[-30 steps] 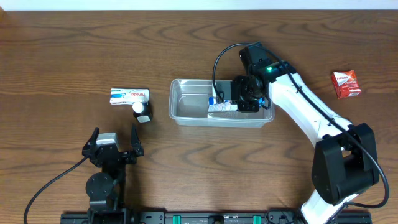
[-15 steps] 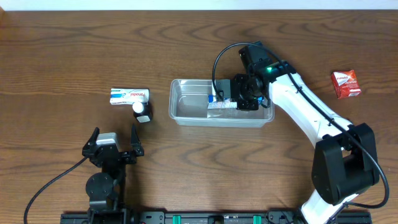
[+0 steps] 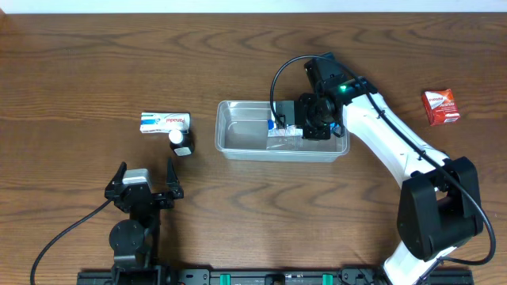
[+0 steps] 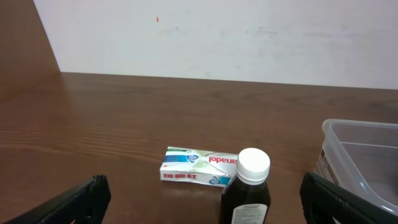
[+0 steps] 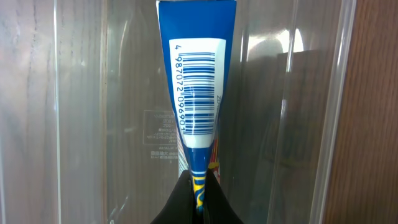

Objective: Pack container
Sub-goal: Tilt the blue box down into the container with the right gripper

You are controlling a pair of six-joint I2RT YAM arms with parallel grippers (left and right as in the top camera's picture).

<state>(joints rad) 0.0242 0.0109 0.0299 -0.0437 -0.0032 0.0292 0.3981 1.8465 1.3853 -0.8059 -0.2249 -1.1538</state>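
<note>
Overhead view: the container (image 3: 238, 131), a clear rectangular tub w/ rounded corners, sits on the table (image 3: 79, 63) a bit right of centre, long side running left to right. Its left half is bare. In the right half is a soft blue-and-white packet (image 3: 281, 133), and my right claw (image 3: 297, 127) is down over that spot, arm reaching in from the near right.

Right wrist view: my right claw (image 5: 198, 193) is pressed together on the near end of the soft blue-and-white packet (image 5: 196, 81), pinching it. The barcode face is toward the cam. The clear container wall (image 5: 81, 93) shows on both sides of the packet, wood grain visible through it.

Outward, to the left of the tub and just beside it: a dark bottle (image 3: 181, 142) w/ a white cap, standing upright. A white Panadol box (image 3: 165, 121) lies flat just behind it; whether they touch I cannot tell. Far right, well apart from the tub, lies a red box (image 3: 441, 107).

My left claw (image 3: 145, 170) is near the front edge, left side, spread wide, holding nothing. Left wrist view: its fingers (image 4: 74, 199) are at the bottom corners, bottle (image 4: 249, 186) and Panadol box (image 4: 199, 167) ahead, tub corner (image 4: 360, 155) at right.
</note>
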